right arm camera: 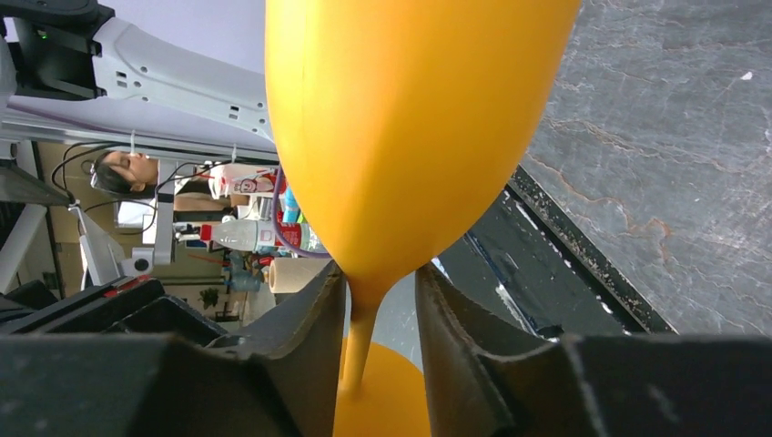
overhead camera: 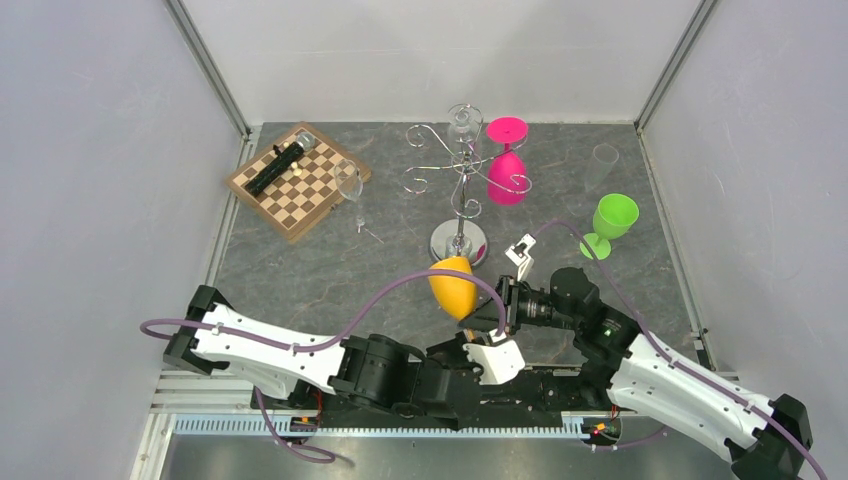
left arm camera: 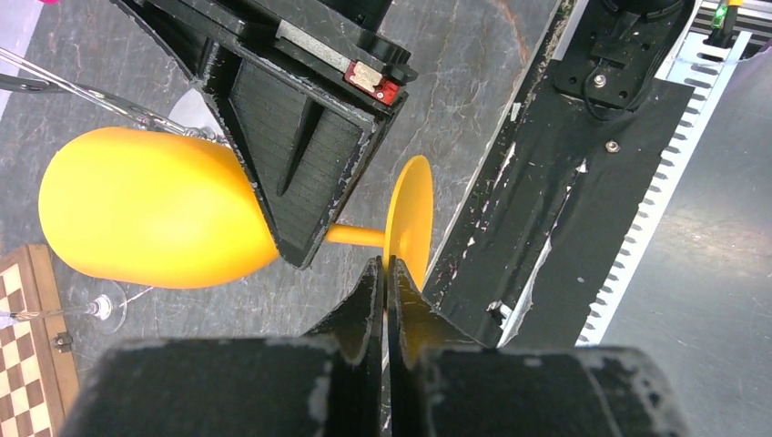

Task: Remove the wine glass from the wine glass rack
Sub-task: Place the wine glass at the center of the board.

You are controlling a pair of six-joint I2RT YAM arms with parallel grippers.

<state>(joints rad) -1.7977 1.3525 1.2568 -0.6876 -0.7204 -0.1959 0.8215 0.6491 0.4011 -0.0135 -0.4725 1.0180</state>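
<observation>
The orange wine glass (overhead camera: 452,285) hangs in the air in front of the chrome wine glass rack (overhead camera: 460,180), off its arms. My left gripper (left arm camera: 383,269) is shut on the rim of the glass's round foot (left arm camera: 410,214). My right gripper (right arm camera: 380,282) has its jaws apart on either side of the thin stem, just under the bowl (right arm camera: 410,127), with a gap showing beside the stem. In the top view both grippers meet under the glass, the left (overhead camera: 478,338) and the right (overhead camera: 497,312). A pink glass (overhead camera: 507,175) and a clear glass (overhead camera: 462,120) hang on the rack.
A chessboard (overhead camera: 297,180) with a black object (overhead camera: 275,168) lies at the back left, a clear glass (overhead camera: 350,190) beside it. A green glass (overhead camera: 610,222) and a clear cup (overhead camera: 604,158) stand at the right. Grey walls close three sides.
</observation>
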